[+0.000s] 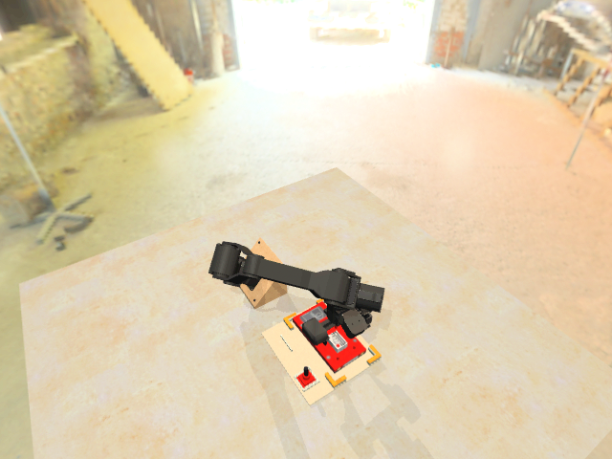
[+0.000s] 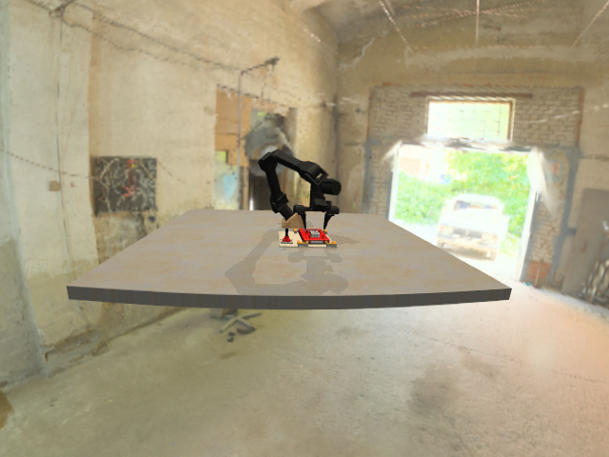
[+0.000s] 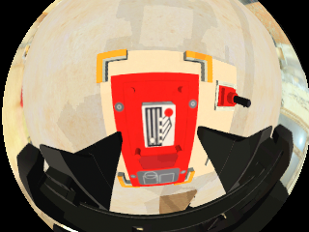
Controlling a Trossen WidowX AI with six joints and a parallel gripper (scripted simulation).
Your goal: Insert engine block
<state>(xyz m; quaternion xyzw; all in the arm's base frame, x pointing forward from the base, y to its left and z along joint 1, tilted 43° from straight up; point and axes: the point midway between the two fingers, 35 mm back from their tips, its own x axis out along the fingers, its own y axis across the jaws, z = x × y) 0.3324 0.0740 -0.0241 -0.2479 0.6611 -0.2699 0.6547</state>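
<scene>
The engine block [image 1: 338, 340] [image 2: 314, 233] [image 3: 158, 125], white and grey with dark slots and a red dot on top, sits upright in the opening of the red car body [image 1: 340, 361] [image 2: 304, 236] [image 3: 130, 97]. Its top looks nearly level with the red surface; a thin grey edge shows at its far side. Whether it touches the bottom is hidden. My gripper [image 2: 314, 227] [image 3: 160, 133] is open wide and empty. Its fingers stand either side of the block, apart from it, with the tips above the car body. I cannot clearly make out the rib.
A red square piece with a black stick [image 1: 306, 377] [image 2: 285, 239] [image 3: 226, 97] stands on the cream board [image 1: 296, 358] beside the car body. Orange corner brackets [image 1: 374, 353] [image 3: 100, 70] surround the body. The arm's wooden base [image 1: 269, 291] stands behind.
</scene>
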